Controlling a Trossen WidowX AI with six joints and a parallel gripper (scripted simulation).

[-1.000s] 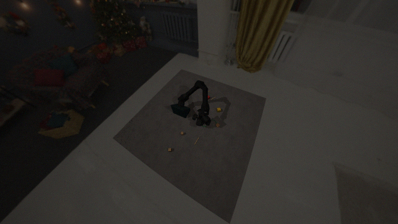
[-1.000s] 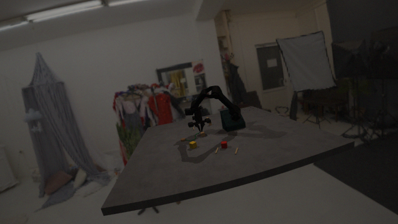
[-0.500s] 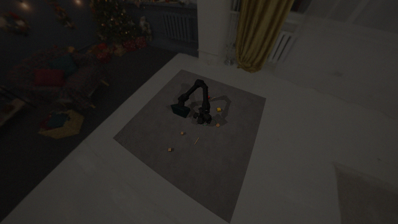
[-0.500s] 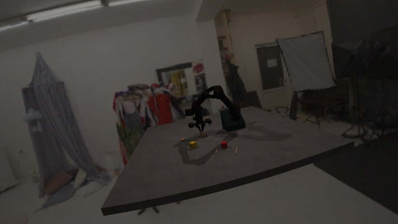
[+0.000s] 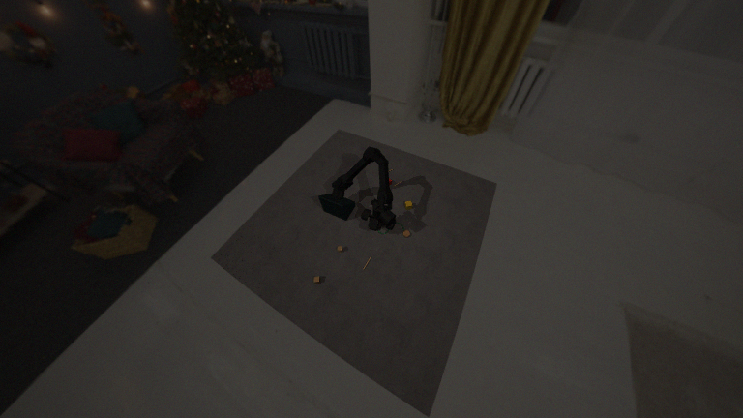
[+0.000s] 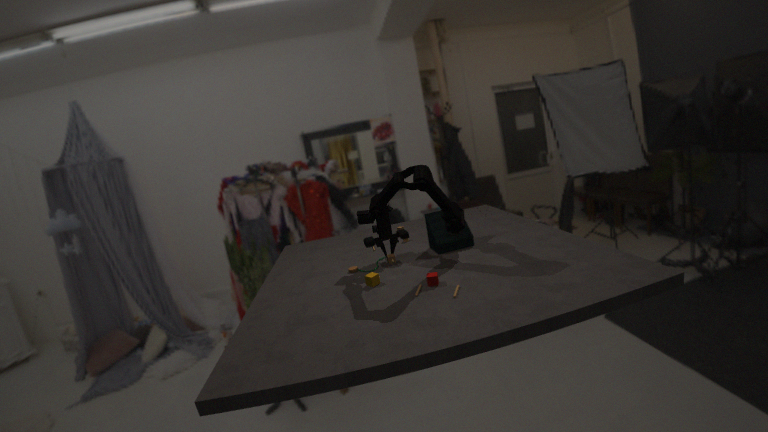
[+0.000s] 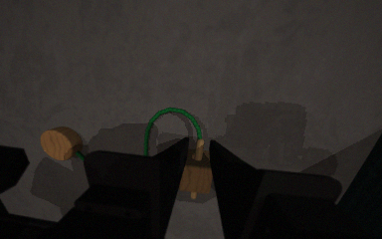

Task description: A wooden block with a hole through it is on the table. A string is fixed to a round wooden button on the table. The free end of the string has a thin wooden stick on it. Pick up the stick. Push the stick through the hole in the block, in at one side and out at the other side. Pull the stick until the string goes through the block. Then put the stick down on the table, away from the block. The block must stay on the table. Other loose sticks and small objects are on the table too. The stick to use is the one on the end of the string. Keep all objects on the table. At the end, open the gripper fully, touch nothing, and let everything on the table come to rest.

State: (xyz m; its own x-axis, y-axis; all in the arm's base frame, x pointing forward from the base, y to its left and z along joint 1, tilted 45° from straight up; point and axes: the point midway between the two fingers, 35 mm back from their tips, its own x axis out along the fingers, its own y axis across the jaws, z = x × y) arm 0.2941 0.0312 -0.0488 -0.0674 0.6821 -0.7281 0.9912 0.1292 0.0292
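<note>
The wooden block (image 7: 195, 179) stands on the table. The stick (image 7: 199, 150) runs through its hole: one end sticks out on the string side and a short tip shows beyond the opposite side. The green string (image 7: 171, 109) (image 6: 378, 263) loops from the stick's near end towards the round button (image 7: 57, 143) (image 6: 353, 269) (image 5: 406, 233), which lies on the table. My gripper (image 7: 199, 142) (image 6: 389, 256) is partly open, with a fingertip on each side of the stick's string end and a gap to each. It points down close over the block. In the top view the arm hides the fingertips and the block.
A yellow cube (image 5: 408, 204) (image 6: 372, 279) and a red cube (image 6: 432, 279) (image 5: 390, 180) stand on the table. Loose sticks (image 6: 418, 289) (image 6: 456, 291) lie by the red cube, another stick (image 5: 367, 262) farther off, near two small wooden pieces (image 5: 340, 248) (image 5: 316, 279).
</note>
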